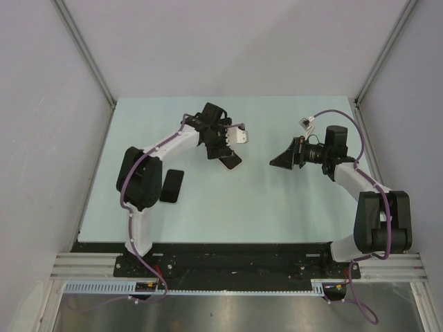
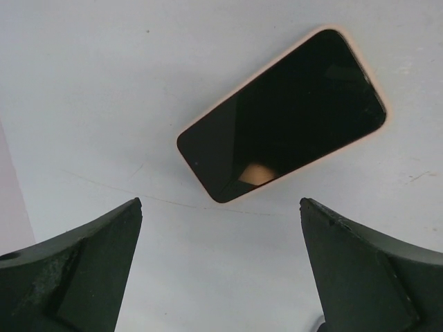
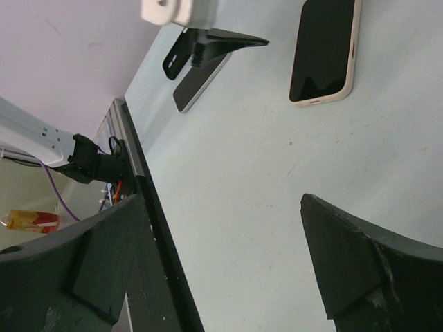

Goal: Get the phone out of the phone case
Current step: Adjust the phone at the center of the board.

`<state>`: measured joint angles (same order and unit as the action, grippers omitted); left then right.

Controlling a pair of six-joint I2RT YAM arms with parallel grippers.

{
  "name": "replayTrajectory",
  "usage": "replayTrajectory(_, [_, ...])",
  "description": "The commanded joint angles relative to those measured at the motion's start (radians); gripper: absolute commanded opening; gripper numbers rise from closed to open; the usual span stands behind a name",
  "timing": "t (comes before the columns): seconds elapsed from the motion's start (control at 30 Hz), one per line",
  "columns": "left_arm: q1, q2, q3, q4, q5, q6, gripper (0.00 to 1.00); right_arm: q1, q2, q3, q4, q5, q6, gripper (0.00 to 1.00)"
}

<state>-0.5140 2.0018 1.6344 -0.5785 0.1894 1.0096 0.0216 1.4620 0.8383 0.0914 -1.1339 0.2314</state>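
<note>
A: What's the setting?
B: A matte, pale blue-green worktop (image 1: pixel 277 207), flat and faintly scuffed, boxed by plain grey wall panels (image 1: pixel 228 41) on three sides. Metal uprights (image 1: pixel 86 52) stand at the far corners, and a black strip (image 1: pixel 235 250) runs along the near edge.

A: Where's the phone?
B: The phone (image 2: pixel 280 114) lies face up near the middle of the worktop. It is a glossy black rectangle with rounded corners, seated in the phone case (image 3: pixel 348 59), whose smooth cream-pink rim shows all round the screen.

A: And the tools?
B: The left tool (image 2: pixel 221 204) hangs above it, its dark wedge-shaped fingers (image 2: pixel 83 270) spread wide with nothing between them. In the wrist view the tips sit clear of the case. The right tool (image 3: pixel 222 199) is well apart to the right, aimed toward the phone, likewise parted wide and holding nothing.

A: Room to move?
B: Bare worktop rings the case on every side, widest between the two tools and toward the near edge. A dark, flat, phone-shaped slab (image 1: pixel 172 186) lies just beside the left arm's elbow (image 1: pixel 140 181), apart from the case. All worktop edges are well away from the phone.
</note>
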Motion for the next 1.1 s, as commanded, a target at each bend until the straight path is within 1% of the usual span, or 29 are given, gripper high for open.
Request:
replayTrajectory(0.0, [0.003,0.064,0.091,0.026,-0.088,0.058,1.00,-0.005,-0.023,0.021,0.021,-0.003,-0.014,1.00])
replayTrajectory(0.07, [0.008,0.104,0.139,0.054,-0.151,-0.001,1.00,-0.003,-0.023,0.021,0.018,-0.003,-0.018,1.00])
replayTrajectory(0.1, [0.014,0.109,0.145,0.102,-0.163,-0.062,1.00,-0.006,-0.025,0.021,0.019,-0.001,-0.018,1.00])
replayTrajectory(0.13, [0.017,0.110,0.143,0.126,-0.159,-0.086,1.00,-0.005,-0.025,0.021,0.018,-0.004,-0.018,1.00])
replayTrajectory(0.2, [0.022,0.097,0.108,0.219,-0.157,-0.155,1.00,-0.005,-0.026,0.021,0.018,-0.001,-0.018,1.00])
replayTrajectory(0.27, [0.022,0.086,0.061,0.322,-0.160,-0.192,1.00,-0.005,-0.029,0.021,0.014,-0.003,-0.023,1.00])
replayTrajectory(0.33, [0.019,0.100,0.054,0.368,-0.188,-0.244,1.00,-0.005,-0.031,0.021,0.011,0.002,-0.026,1.00])
replayTrajectory(0.37, [0.014,0.118,0.080,0.379,-0.265,-0.256,1.00,-0.005,-0.032,0.021,0.010,0.002,-0.027,1.00])
replayTrajectory(0.4, [0.012,0.138,0.099,0.378,-0.300,-0.276,1.00,-0.005,-0.034,0.021,0.008,0.002,-0.030,1.00])
replayTrajectory(0.47, [0.003,0.187,0.117,0.379,-0.365,-0.263,1.00,-0.006,-0.034,0.021,0.008,0.003,-0.030,1.00])
replayTrajectory(0.57, [-0.009,0.235,0.127,0.382,-0.413,-0.215,1.00,-0.005,-0.034,0.021,0.004,0.003,-0.037,1.00])
replayTrajectory(0.9, [-0.012,0.269,0.163,0.393,-0.398,-0.215,1.00,-0.002,-0.035,0.021,-0.002,0.002,-0.047,1.00])
replayTrajectory(1.07, [-0.015,0.267,0.174,0.417,-0.366,-0.224,1.00,-0.002,-0.037,0.021,-0.002,0.002,-0.050,1.00])
